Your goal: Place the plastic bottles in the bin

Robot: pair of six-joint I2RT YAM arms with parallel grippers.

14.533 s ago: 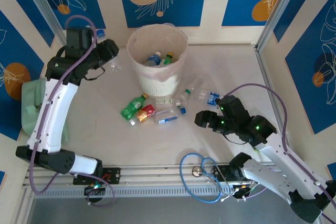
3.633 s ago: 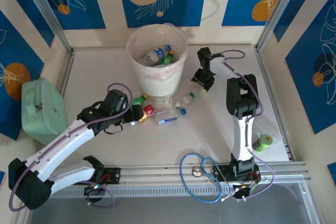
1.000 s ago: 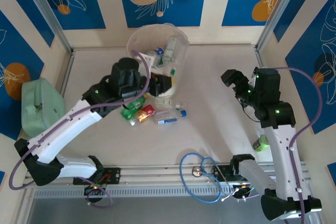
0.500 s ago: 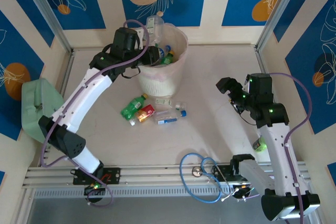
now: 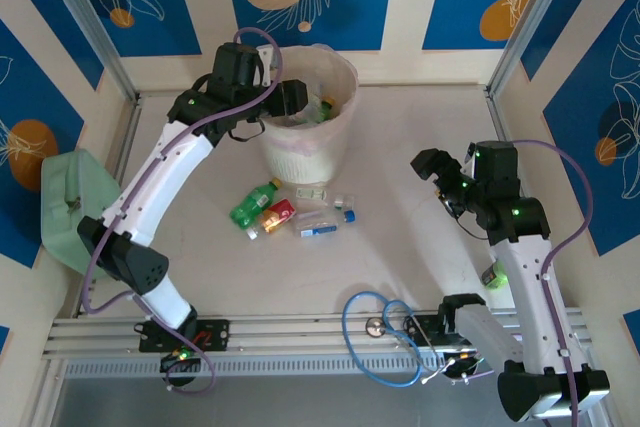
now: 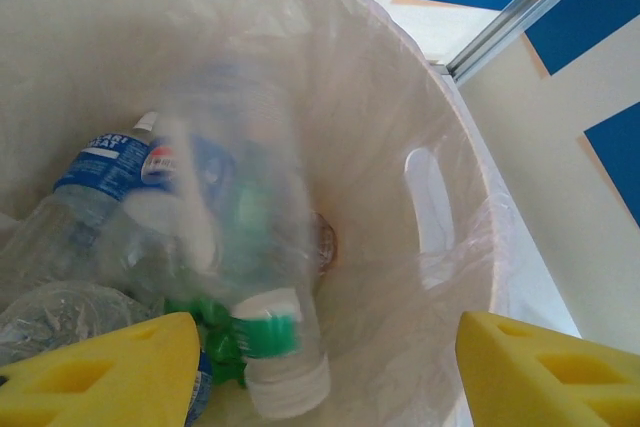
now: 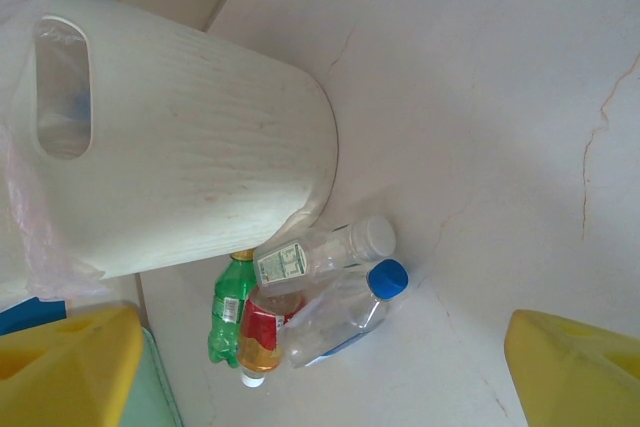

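My left gripper (image 5: pixel 285 97) hangs open over the bin (image 5: pixel 300 152), a whitish round basket with a pale pink liner. In the left wrist view a blurred clear bottle with a white cap and green label (image 6: pixel 265 342) is loose inside the bin (image 6: pixel 400 97), close to the left yellow pad (image 6: pixel 100 372), above a blue-labelled bottle (image 6: pixel 100 162). On the table in front of the bin lie a green bottle (image 5: pixel 255 202), a red-labelled one (image 5: pixel 277 215), a clear blue-capped one (image 5: pixel 320 225) and a clear white-capped one (image 5: pixel 318 193). My right gripper (image 5: pixel 438 175) is open, right of them, holding nothing.
A mint-green case (image 5: pixel 60 207) sits at the left edge. A small green container (image 5: pixel 497 273) lies by the right arm. A blue cable loop (image 5: pixel 385 322) rests near the front rail. The right wrist view has the bin (image 7: pixel 180 147) and the bottles (image 7: pixel 320 252) ahead.
My left gripper has opened above the bin and the clear bottle it carried has left it and is dropping inside. The right arm has moved up and away from the bin.
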